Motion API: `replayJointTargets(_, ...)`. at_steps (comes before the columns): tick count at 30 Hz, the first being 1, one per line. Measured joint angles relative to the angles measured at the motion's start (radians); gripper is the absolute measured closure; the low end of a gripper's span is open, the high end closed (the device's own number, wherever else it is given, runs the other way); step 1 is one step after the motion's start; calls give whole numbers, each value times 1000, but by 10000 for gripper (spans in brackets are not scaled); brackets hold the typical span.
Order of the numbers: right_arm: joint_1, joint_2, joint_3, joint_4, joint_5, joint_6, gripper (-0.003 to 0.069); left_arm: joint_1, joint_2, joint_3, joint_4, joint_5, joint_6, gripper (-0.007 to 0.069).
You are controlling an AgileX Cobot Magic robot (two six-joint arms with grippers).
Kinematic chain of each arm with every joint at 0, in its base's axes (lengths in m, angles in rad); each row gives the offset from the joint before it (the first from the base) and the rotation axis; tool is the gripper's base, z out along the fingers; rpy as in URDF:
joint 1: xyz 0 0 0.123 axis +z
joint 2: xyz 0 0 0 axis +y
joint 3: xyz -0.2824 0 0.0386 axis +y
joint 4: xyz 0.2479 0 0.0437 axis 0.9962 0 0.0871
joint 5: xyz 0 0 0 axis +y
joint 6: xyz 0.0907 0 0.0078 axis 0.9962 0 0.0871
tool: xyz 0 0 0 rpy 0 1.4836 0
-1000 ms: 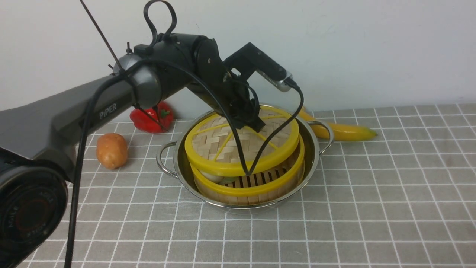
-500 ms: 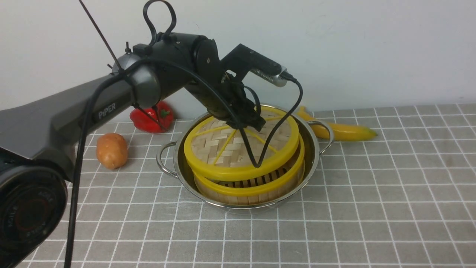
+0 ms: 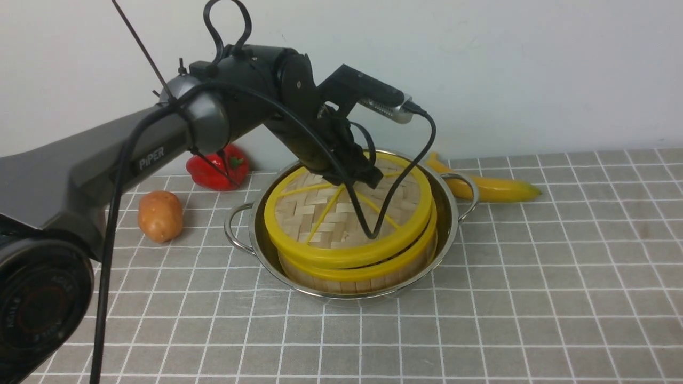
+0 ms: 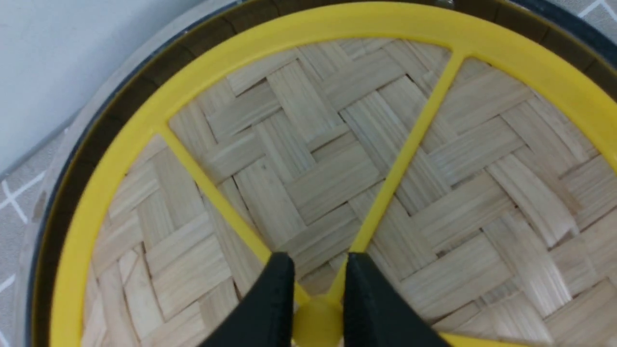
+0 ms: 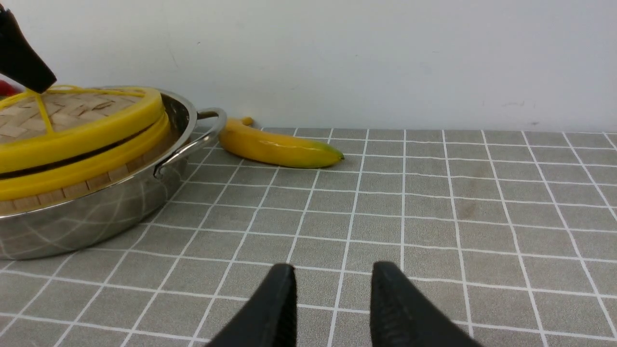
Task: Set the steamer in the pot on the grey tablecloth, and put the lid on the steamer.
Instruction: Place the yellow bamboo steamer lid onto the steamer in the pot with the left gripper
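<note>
In the front view, the pot [image 3: 349, 234] is sitting on the grey tablecloth [image 3: 533, 277] with the steamer [image 3: 363, 272] resting inside it, and the lid [image 3: 347, 213] is lying on top of the steamer, slightly tilted so that a thin dark gap is showing between the two yellow rims at the near side. The left gripper [image 3: 360, 176] is reaching down over the lid's centre from the left arm, its tips meeting the yellow spokes near the hub. A potato [image 3: 160, 216] and a red pepper [image 3: 219, 168] are lying left of the pot, and a banana [image 3: 491, 186] is lying behind its right handle. In the left wrist view, the left gripper [image 4: 315, 289] is pinching the lid's [image 4: 337, 159] yellow centre hub, one black finger [image 4: 274, 299] on either side of it, jaws clenched onto it. In the right wrist view, the right gripper [image 5: 332, 299] is hanging low over the bare grey tablecloth [image 5: 458, 217], its two fingers standing apart with nothing between them, well away from the pot [image 5: 96, 212], which is holding the steamer [image 5: 82, 166] and lid [image 5: 77, 125], with the banana [image 5: 279, 144] lying just beyond the pot's handle.
</note>
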Motion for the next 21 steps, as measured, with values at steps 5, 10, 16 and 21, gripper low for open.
replayJointTargets(5,0,0,0,0,0,0,419,0,-17,1,-26,34,0,503)
replayJointTargets(10,0,0,0,0,0,0,419,0,-22,1,-47,44,0,503)
replayJointTargets(16,0,0,0,0,0,0,417,0,-20,1,-64,35,3,503)
replayJointTargets(21,0,0,0,0,0,0,416,0,-17,1,-64,19,3,503)
